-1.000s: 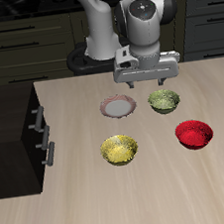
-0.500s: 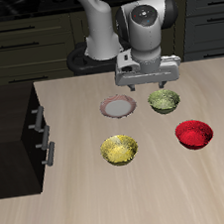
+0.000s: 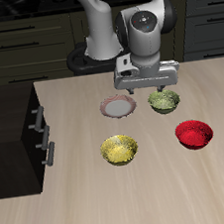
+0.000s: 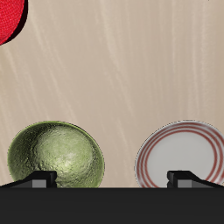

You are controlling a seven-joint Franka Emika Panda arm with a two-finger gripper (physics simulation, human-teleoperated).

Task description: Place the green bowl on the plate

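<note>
White-grey rounded arm [image 3: 108, 25], grey tool [image 3: 147, 85] with dark fingertips.

I see a green bowl [image 4: 56, 157], olive and shiny inside with little specks. The plate [image 4: 181, 156] is white in the middle with pinkish-brown rings round its rim. A yellow bowl [image 3: 119, 150], low in the middle of the outside picture, has dots. The red bowl [image 3: 194, 133] is bright and plain. The table [image 3: 116, 203] is pale wood with soft streaks. My pincer [image 3: 148, 88] is grey with dark tips.
</note>
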